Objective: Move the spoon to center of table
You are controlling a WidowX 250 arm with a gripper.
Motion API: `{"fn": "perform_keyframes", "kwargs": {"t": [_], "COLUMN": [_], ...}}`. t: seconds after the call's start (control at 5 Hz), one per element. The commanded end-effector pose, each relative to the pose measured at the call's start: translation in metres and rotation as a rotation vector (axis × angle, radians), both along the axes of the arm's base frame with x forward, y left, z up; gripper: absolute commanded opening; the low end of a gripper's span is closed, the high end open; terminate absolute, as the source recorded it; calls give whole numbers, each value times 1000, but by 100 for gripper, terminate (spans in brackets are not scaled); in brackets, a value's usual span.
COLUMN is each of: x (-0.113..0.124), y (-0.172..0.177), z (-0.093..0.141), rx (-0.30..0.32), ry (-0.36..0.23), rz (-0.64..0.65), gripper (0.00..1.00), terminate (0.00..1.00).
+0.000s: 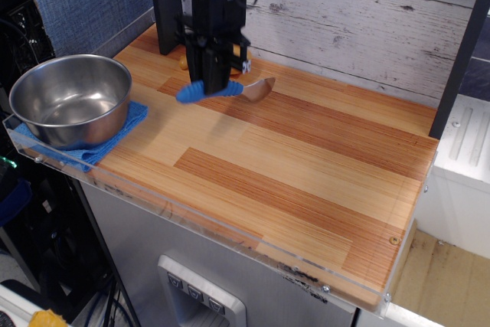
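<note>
The spoon (200, 91) has a thick blue handle and a silver bowl end (259, 87). My gripper (214, 82) is shut on its handle and holds it lifted a little above the wooden table (291, 158), near the back left. The handle points left toward the steel bowl, the spoon's bowl end points right. A soft shadow lies on the planks under it.
A steel bowl (70, 97) sits on a blue cloth (126, 124) at the table's left front corner. A tan object (184, 60) lies partly hidden behind my gripper by the black arm post (164, 5). A whitewashed plank wall (352, 21) backs the table.
</note>
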State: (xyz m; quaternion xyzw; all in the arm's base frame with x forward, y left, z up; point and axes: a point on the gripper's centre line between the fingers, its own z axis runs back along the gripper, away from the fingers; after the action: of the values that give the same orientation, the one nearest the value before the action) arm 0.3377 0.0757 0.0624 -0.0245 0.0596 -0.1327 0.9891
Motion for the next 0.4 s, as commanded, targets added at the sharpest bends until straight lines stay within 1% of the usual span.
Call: {"fn": "perform_keyframes", "kwargs": {"t": [0.0,0.2], "x": [-11,-31], "y": [-11,-30], "z": [104,121], "rx": [-11,1], "ry": [-116,-99], "rz": [80,73], "gripper": [0,0], "terminate": [0,0]}}
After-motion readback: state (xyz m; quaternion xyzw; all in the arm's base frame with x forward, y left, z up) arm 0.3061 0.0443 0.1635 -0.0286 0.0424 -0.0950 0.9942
